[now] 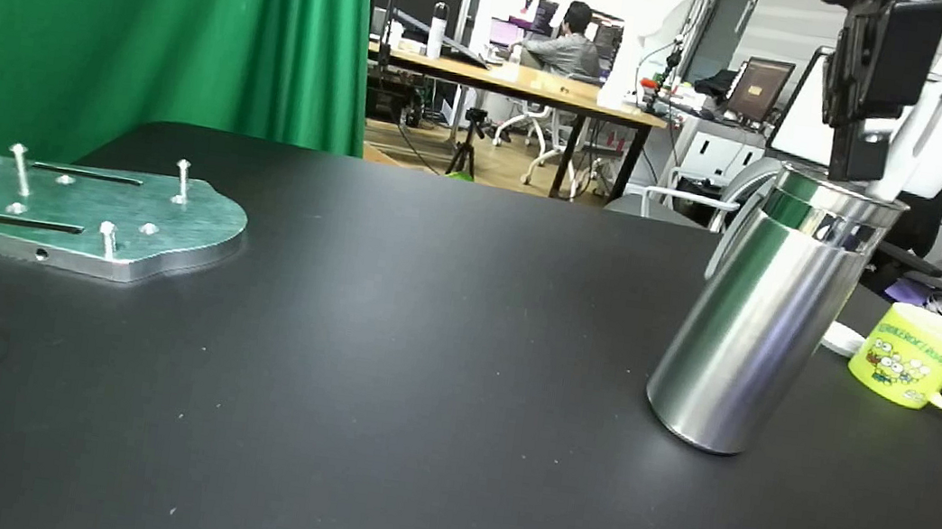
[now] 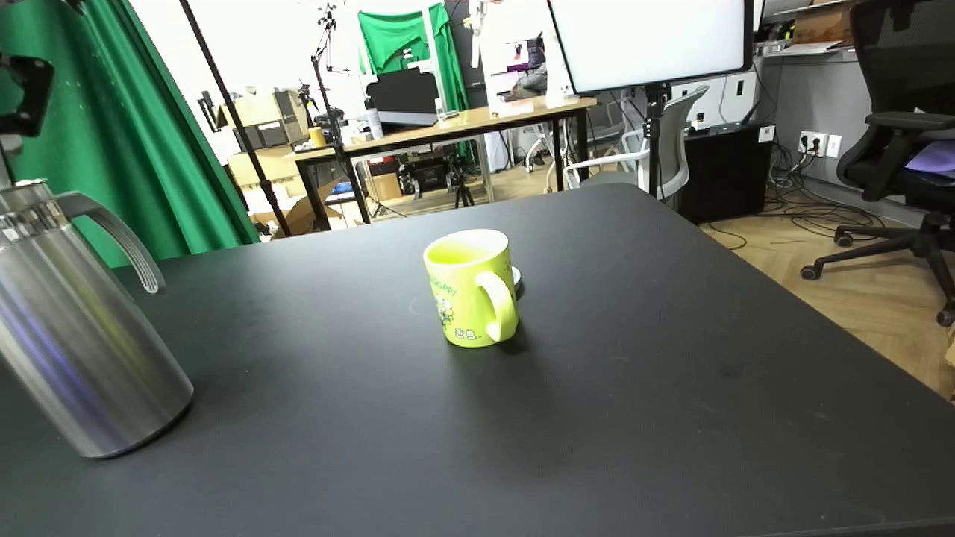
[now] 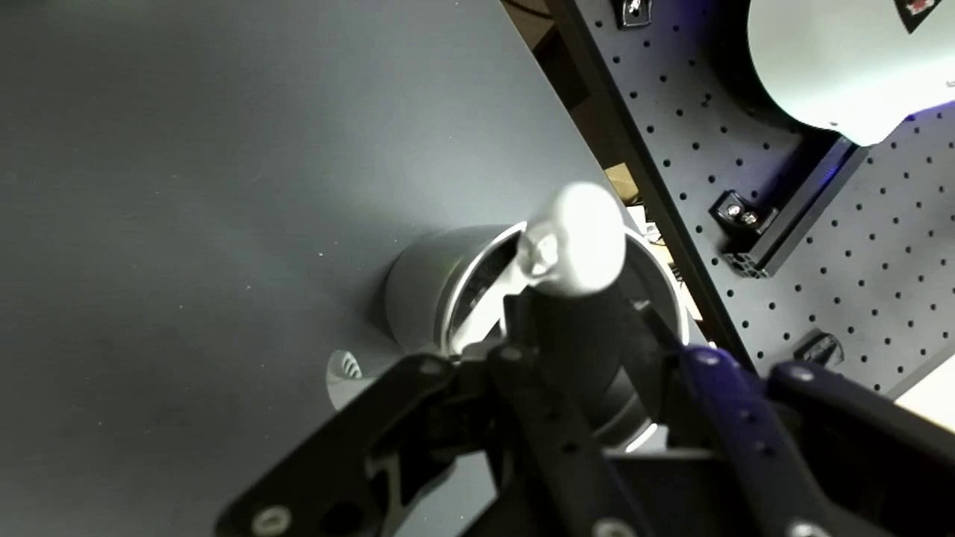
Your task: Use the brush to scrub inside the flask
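The flask is a tall brushed-steel cylinder standing on the black table, with its looped handle on one side. It also shows in an exterior view and in the wrist view, where its round mouth is open. The brush stands in the flask; its white handle leans out of the mouth, and its rounded end shows in the wrist view. The brush head is hidden inside. My gripper points down at the rim, right beside the handle. In the wrist view its fingers are apart, with the flask's dark interior between them.
A yellow-green mug stands near the flask, also seen in an exterior view, with a small white disc behind it. A metal plate with upright bolts lies at the table's left edge in an exterior view. A perforated board adjoins the table edge.
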